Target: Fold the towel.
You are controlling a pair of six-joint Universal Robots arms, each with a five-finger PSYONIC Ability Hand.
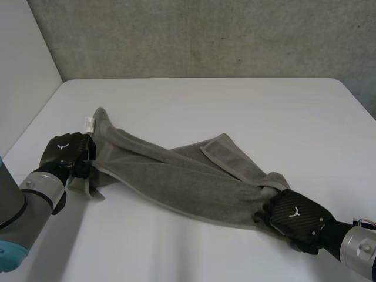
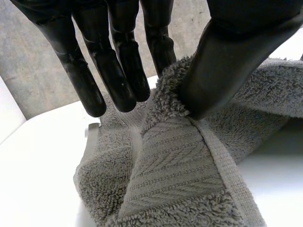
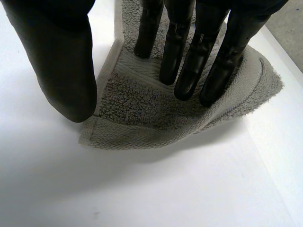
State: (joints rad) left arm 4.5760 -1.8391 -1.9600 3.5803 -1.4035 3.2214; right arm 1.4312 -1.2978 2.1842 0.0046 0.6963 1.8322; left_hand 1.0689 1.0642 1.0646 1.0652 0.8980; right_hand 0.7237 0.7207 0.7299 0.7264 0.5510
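A grey towel (image 1: 176, 176) lies bunched in a long diagonal band across the white table (image 1: 247, 106). My left hand (image 1: 66, 151) is at the towel's far-left end, near a white label (image 1: 89, 124). In the left wrist view the thumb (image 2: 227, 61) presses a raised fold of the towel (image 2: 175, 179) against the straight fingers (image 2: 118, 71), so that hand is shut on the towel. My right hand (image 1: 294, 216) is at the near-right end. Its straight fingers (image 3: 184, 66) rest on top of the towel's corner (image 3: 137, 109), with the thumb (image 3: 61, 71) apart beside the hem.
A grey wall (image 1: 205, 35) rises behind the table's far edge, and a pale wall stands at the left. Bare tabletop lies beyond the towel and in front of it, between the two arms.
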